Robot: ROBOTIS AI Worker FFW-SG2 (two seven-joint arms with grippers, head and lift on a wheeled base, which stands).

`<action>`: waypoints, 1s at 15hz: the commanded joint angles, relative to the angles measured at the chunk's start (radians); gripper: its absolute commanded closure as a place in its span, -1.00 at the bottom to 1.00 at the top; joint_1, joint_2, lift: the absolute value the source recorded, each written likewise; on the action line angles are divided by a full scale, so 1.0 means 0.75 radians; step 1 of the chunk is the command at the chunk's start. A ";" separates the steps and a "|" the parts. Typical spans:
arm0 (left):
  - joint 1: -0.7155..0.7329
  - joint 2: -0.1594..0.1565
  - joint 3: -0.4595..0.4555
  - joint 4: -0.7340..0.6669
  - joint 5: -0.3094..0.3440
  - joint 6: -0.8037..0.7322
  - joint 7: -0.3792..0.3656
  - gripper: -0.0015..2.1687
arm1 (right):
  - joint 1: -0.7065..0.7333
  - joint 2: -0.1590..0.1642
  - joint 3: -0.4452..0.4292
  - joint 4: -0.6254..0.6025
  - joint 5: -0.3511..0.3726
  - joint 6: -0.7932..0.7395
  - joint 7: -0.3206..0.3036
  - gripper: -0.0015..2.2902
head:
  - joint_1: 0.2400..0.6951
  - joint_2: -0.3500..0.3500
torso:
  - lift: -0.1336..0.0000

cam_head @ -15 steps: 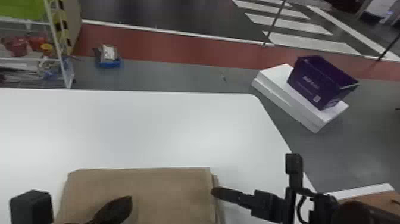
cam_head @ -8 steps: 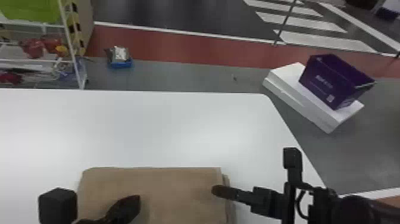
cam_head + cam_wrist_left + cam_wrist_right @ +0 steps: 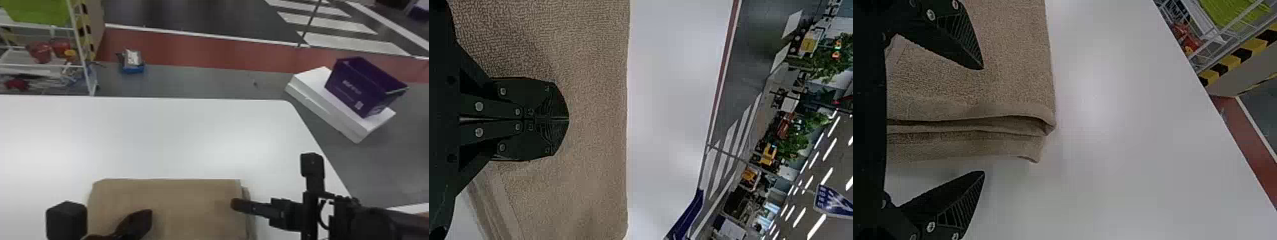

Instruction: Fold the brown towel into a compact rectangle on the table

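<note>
Left end effector (image 3: 145,218) pressed together over brown towel (image 3: 191,201); right end effector (image 3: 271,212) spread; purple bin (image 3: 360,83): white print.

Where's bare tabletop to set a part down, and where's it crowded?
Bare: the table from the brown towel's far edge to its own far edge, including the far right corner. Crowded: over the towel, with the left gripper above it, and along its right side, where the right gripper's open fingers straddle the layered edge.
</note>
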 commanded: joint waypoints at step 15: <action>0.004 0.001 -0.001 0.030 -0.045 0.006 0.009 0.59 | -0.031 0.001 0.075 0.123 0.026 0.003 0.058 -0.28 | 1.00 -0.56 | -0.84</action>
